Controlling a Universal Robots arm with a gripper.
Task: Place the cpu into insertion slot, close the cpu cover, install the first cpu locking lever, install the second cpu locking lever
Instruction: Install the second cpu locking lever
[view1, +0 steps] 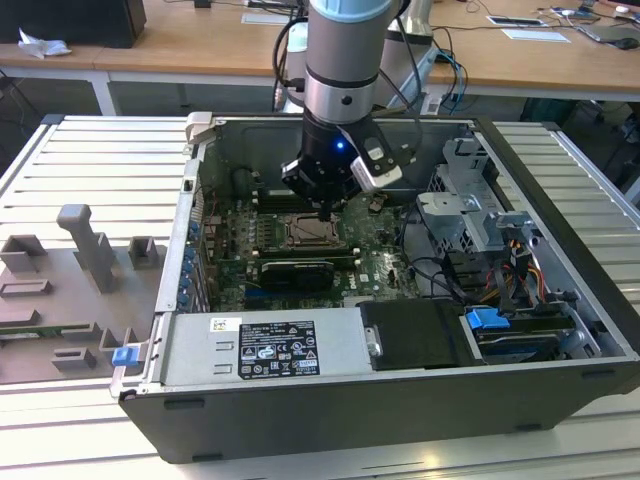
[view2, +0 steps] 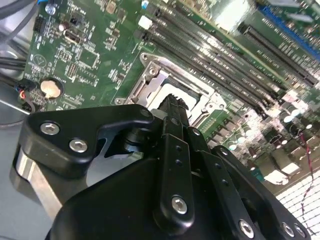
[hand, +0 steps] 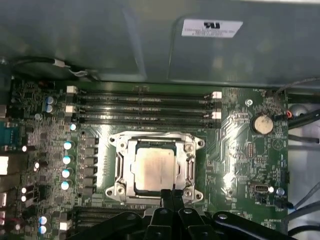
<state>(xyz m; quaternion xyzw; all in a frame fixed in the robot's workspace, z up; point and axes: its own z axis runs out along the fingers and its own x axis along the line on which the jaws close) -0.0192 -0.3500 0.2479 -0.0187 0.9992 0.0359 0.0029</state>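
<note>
In the first wrist view the cpu (hand: 154, 169), a pale silver square, lies in the insertion slot (hand: 116, 189) on the green board. The silver cpu cover (hand: 131, 148) lies flat around it like a frame. Thin metal levers run along both sides of the slot; I cannot tell whether they are latched. My gripper (hand: 172, 196) hovers at the slot's near edge, its black fingers pressed together with nothing seen between them. The second wrist view has the gripper (view2: 173, 102) just over the cpu (view2: 159, 103) and cover (view2: 150, 76). In the exterior view the gripper (view1: 325, 207) hangs right above the slot (view1: 312, 233).
The board sits inside an open computer case (view1: 200, 330). Long memory slots (hand: 145, 106) run beside the socket. A black card (view1: 297, 272) lies in front of it. Drive cages and cables (view1: 480, 230) fill the exterior view's right. A grey fixture plate (view1: 70, 290) lies left of the case.
</note>
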